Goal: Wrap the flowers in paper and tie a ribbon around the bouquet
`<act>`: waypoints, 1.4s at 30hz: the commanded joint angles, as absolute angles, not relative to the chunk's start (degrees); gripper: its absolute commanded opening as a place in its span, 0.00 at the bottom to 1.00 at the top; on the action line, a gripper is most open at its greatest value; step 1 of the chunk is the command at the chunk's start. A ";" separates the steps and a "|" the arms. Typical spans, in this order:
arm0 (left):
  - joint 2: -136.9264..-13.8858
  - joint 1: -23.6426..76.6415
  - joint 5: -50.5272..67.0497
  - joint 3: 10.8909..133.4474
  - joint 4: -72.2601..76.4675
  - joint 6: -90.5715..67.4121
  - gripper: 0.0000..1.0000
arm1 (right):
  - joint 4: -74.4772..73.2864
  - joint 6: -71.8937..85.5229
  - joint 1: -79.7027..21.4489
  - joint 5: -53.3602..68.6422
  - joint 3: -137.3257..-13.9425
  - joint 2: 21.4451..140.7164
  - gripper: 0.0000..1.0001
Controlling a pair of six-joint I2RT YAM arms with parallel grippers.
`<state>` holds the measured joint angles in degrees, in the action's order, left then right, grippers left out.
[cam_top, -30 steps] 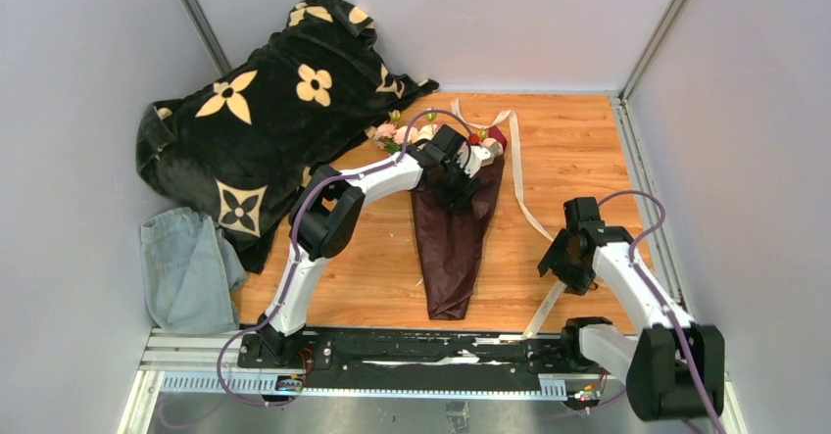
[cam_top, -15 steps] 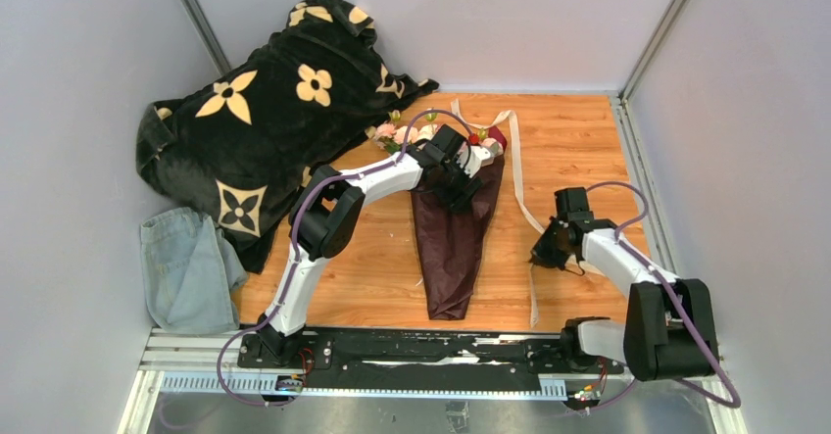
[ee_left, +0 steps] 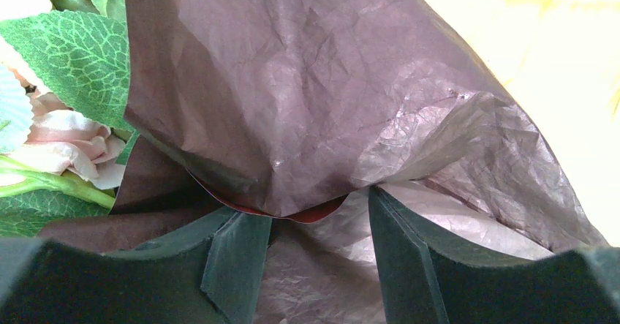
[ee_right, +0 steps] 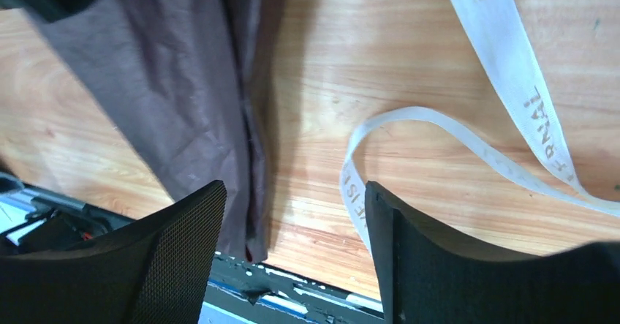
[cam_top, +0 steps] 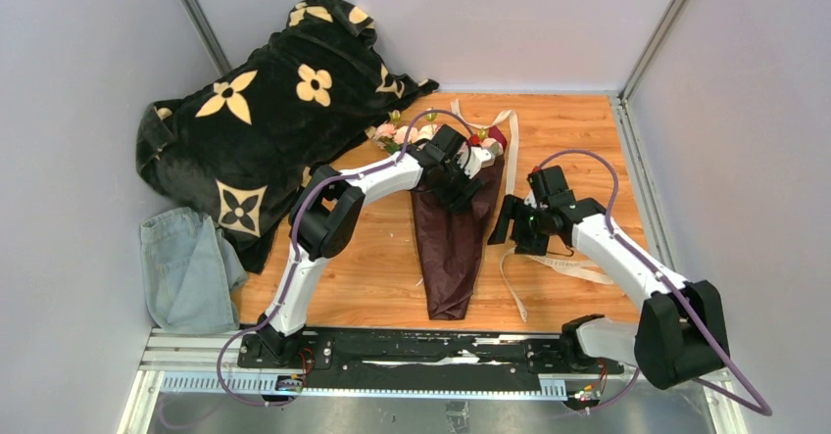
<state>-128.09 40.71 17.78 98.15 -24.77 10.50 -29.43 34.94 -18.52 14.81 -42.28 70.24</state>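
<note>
Compared against the last second: found right end effector (cam_top: 502, 224) swung in from the table's (cam_top: 578, 140) right side to just beside bouquet (cam_top: 453, 248), fingers spread, nothing between them. Found ribbon (ee_right: 504, 61) shifted with it: lower run pulled in from the right side and left slack in a loop on the table near the bouquet's lower half. Read that as a drag-and-drop, not a carry. Saw no change on the left: left end effector (ee_left: 313, 214) parked on the bouquet's upper part, part open across bunched paper (ee_left: 307, 104) with a fold loose between both fingers, flowers (ee_left: 69, 145) poking out just past it. Took wrapping as done: flowers inside the paper, bouquet lying flat mid-table, tip toward the near edge. Counted tying as not started: ribbon beside the bouquet's lower half, not around it, clear of the paper in the right wrist view. Couldn't tell whether its far end ran under the flowers. Judged next need as a regrip on the loop and a pass across the bouquet below the left end effector. Flagged thin flat strip on wood as hard to pick.
</note>
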 commanded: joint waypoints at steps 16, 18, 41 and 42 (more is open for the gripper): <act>-132.10 40.00 13.27 98.06 -31.46 11.31 0.62 | -9.19 29.06 -19.50 38.14 -45.29 90.28 0.72; -132.24 40.03 12.98 98.54 -31.46 11.38 0.62 | -8.16 29.19 -19.58 39.29 -45.03 93.34 0.67; -112.24 48.23 35.60 93.28 -33.14 25.52 0.45 | -18.53 14.88 -14.62 46.28 -63.41 111.04 0.00; -112.72 49.76 36.91 93.34 -34.67 30.03 0.45 | -19.72 13.80 -14.59 46.80 -64.36 111.63 0.00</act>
<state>-112.25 44.29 27.59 94.67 -30.46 16.93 -12.47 21.74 -15.59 44.56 -59.79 108.88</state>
